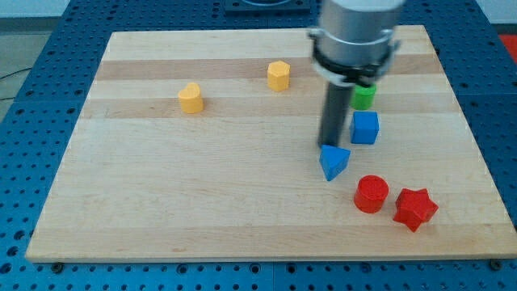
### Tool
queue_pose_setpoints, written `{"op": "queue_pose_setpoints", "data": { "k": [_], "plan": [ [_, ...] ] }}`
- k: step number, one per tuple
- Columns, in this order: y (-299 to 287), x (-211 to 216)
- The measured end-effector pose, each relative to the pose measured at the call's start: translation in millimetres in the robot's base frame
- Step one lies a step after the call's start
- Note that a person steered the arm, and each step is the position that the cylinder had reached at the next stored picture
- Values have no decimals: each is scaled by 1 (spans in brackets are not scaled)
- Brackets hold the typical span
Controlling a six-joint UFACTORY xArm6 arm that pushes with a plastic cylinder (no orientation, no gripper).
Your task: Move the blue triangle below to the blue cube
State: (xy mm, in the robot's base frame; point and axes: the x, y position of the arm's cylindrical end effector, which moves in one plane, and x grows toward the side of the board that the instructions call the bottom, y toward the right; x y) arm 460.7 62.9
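Observation:
The blue triangle [334, 162] lies on the wooden board, right of centre. The blue cube [365, 128] sits just above it and to its right, a small gap apart. My tip [328, 146] is at the triangle's upper left edge, touching or nearly touching it. The dark rod rises from there to the grey arm body at the view's top, left of the cube.
A green block [363, 97] sits above the blue cube, partly behind the arm. A red cylinder [371, 194] and a red star [415, 208] lie at the lower right. Two yellow blocks [191, 98] [279, 75] sit at upper left. The board [202, 202] ends close to the red star.

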Motion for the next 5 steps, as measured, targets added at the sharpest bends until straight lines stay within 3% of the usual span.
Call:
{"op": "queue_pose_setpoints", "data": {
  "k": [1,2,3,5],
  "plan": [
    [-35,-1],
    [-10,37],
    [32,31],
    [46,24]
  ]
}}
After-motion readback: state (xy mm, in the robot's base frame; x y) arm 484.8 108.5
